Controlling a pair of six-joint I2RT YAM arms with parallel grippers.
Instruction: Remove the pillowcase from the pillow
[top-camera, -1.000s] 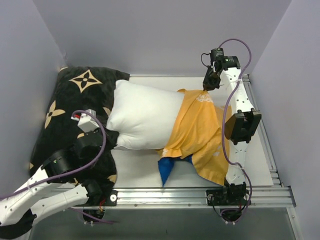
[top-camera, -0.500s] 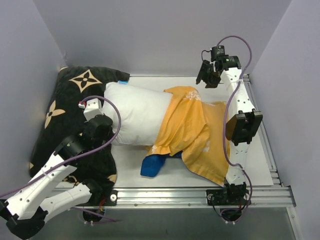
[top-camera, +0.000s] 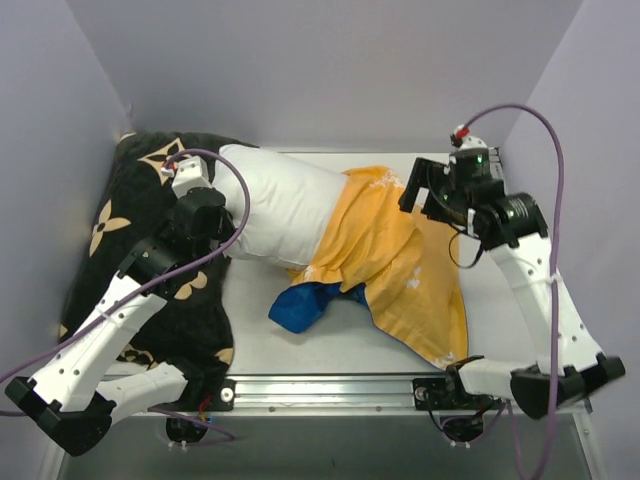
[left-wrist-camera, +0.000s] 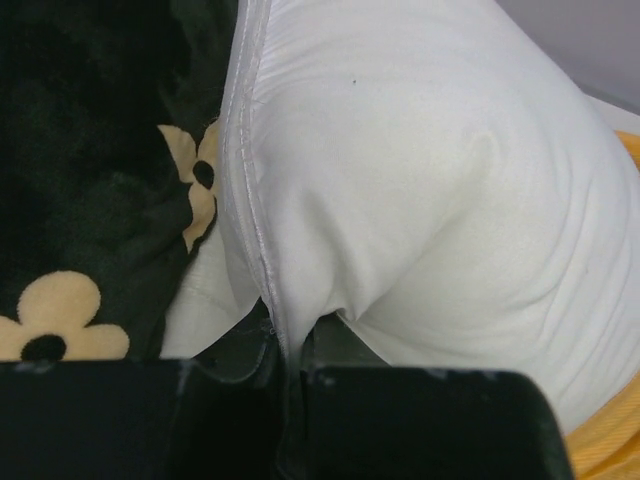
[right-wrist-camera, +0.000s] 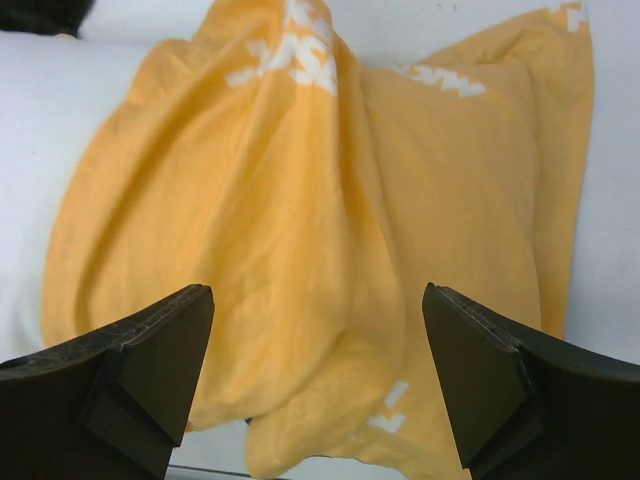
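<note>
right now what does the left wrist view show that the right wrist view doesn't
Only the left wrist: the left claw shut on the pillow at its seam, beside the black cushion and its tan flowers. Only the right wrist: the right claw, open above the pillowcase, and its white print. Both: white pillow and orange pillowcase fabric.

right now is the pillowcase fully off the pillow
Partly on: the orange pillowcase covers the right end of the white pillow; the left part lies bare.
</note>
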